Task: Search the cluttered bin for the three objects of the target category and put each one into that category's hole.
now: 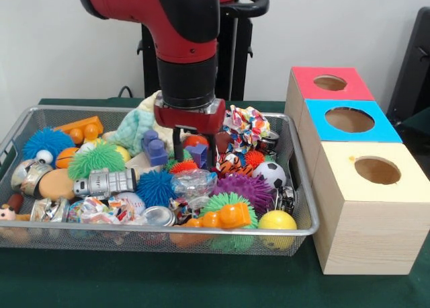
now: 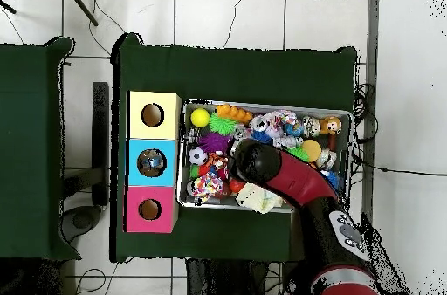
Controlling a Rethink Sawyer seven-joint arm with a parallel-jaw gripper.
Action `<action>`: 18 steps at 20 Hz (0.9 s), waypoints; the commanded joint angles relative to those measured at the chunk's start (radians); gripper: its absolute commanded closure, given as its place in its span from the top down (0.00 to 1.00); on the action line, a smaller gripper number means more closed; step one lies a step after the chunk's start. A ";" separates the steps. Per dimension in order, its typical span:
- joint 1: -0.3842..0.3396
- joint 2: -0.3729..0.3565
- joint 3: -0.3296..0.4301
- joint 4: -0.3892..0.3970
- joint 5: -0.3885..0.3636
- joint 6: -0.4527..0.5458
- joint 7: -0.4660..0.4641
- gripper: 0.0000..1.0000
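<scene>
Three wooden boxes stand in a row at the 3 o'clock side of the front view: a red-topped box [image 1: 329, 85] farthest back, a blue-topped box [image 1: 349, 120] in the middle and a cream-topped box [image 1: 373, 207] nearest, each with a round hole in its lid. At 9 o'clock from them, just beside, the cluttered bin [image 1: 299, 231] fills the left and centre: a wide, shallow basket of silver wire mesh with a bright metal rim, heaped with toys. Among them are a blue spiky ball [image 1: 47, 141], a green spiky ball [image 1: 96, 160], a purple spiky ball [image 1: 243, 187], a yellow ball [image 1: 277, 220], a small soccer ball [image 1: 270, 173], an orange toy [image 1: 225, 217] and a silver cylinder [image 1: 104, 183]. The red and black arm [image 1: 181, 25] comes down from 12 o'clock, and the gripper [image 1: 195, 153] hangs over the middle of the heap, its two dark fingers [image 1: 178, 146] spread apart with a blue block [image 1: 198, 153] between them; whether they touch it I cannot tell.

Seen from overhead, the bin [image 2: 349, 115] lies on the green table [image 2: 236, 69], with the three boxes touching its 9 o'clock end. The arm [image 2: 297, 182] reaches in from 5 o'clock and covers the bin's lower middle, hiding the gripper.
</scene>
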 commanded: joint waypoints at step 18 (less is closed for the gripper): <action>-0.007 0.163 0.028 -0.149 0.070 -0.162 0.200 1.00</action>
